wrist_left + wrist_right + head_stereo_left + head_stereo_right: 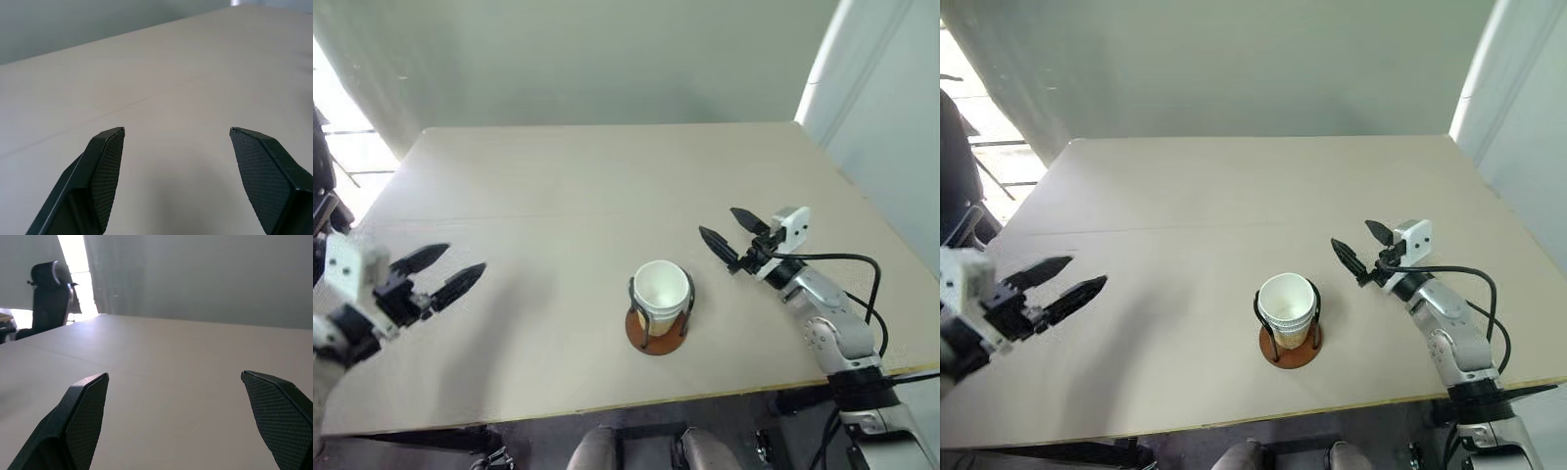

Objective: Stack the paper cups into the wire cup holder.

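The right pincer (732,235) hovers well above the counter (558,196), its two black fingers spread apart and holding nothing, tips aimed toward ten o'clock in the head view. The left pincer (440,274) hangs at the counter's left edge, fingers likewise apart and empty, tips aimed toward about two o'clock.

Between them, near the front edge, stands the holder (657,331): a reddish-brown disc with dark wire loops rising upright. The cups (662,294) sit nested inside it, long axis upright, white mouth facing up, rim level with the tops of the wires. How many are nested there I cannot tell, though no loose cup lies elsewhere on the counter.

From the right pincer the holder lies at about seven o'clock, near but apart. From the left pincer it lies at about four o'clock, well apart. So the right arm is plainly the nearer one.

Judging from this, the stacking looks done or close to it. Any further move onto the stack would have to come straight down along its upright axis, between the wires.
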`<state>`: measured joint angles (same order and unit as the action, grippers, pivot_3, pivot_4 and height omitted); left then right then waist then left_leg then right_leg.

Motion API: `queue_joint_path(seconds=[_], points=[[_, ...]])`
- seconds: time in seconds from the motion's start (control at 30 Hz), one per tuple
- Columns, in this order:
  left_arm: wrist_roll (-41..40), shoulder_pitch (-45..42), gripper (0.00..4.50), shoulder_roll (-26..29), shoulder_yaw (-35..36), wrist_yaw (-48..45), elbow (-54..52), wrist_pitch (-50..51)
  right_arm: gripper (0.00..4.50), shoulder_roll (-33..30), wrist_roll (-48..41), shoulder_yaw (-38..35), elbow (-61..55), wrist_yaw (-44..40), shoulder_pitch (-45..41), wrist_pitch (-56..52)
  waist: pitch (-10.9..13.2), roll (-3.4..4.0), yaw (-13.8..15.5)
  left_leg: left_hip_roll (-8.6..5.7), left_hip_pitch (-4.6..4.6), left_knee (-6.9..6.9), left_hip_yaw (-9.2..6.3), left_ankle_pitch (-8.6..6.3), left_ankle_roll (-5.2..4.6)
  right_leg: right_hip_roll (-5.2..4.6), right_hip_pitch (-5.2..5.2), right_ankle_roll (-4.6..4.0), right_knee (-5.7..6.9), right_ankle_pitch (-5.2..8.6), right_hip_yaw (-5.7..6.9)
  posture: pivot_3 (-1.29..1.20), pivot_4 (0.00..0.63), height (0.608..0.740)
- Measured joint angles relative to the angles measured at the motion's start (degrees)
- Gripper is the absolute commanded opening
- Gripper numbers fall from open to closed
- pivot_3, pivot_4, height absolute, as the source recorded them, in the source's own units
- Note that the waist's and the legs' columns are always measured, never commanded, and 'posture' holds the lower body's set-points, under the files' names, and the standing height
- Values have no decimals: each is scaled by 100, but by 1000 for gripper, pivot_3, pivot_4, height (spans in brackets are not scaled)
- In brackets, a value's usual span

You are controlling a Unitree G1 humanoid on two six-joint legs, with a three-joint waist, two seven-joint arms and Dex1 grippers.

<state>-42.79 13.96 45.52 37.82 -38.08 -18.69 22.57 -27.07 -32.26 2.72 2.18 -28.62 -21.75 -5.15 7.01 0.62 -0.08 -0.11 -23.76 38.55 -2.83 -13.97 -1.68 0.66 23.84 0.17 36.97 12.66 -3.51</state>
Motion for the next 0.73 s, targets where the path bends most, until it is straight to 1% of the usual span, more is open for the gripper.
queue_joint_path(seconds=[0.13, 0.3, 0.53, 0.6, 0.73], points=[[261, 79, 3666, -589, 9, 287, 10, -198, 4500, 243, 310, -136, 140, -6, 97, 146, 2, -11, 0, 11, 20, -62, -11, 15, 97, 13, -2, -60, 11, -45, -1, 0, 150, 740], [567, 38, 3666, -1110, -30, 539, 94, -455, 4500, 473, 514, -276, 98, -11, 532, 225, 3, -10, -16, 21, 24, -64, -23, 30, 119, 31, -1, -73, 17, -75, -2, 0, 150, 740], [611, -192, 3666, -1514, -252, 868, 291, -383, 4500, 707, 899, -543, 305, 124, 555, 508, 4, -12, -28, 17, 25, -59, -22, 41, 123, 31, -2, -66, 0, -79, -14, 0, 150, 740], [657, -196, 3666, -1538, -280, 918, 321, -379, 4500, 763, 952, -629, 415, 159, 554, 548, 4, -21, -28, 18, 17, -56, -22, 42, 121, 32, 1, -56, -2, -74, -14, 0, 150, 740], [698, -282, 3666, -1538, -294, 986, 323, -379, 4500, 836, 1117, -695, 641, 222, 499, 709, 4, -20, -28, 18, 16, -58, -22, 57, 69, 32, 3, -38, -4, -63, -14, 0, 150, 740]])
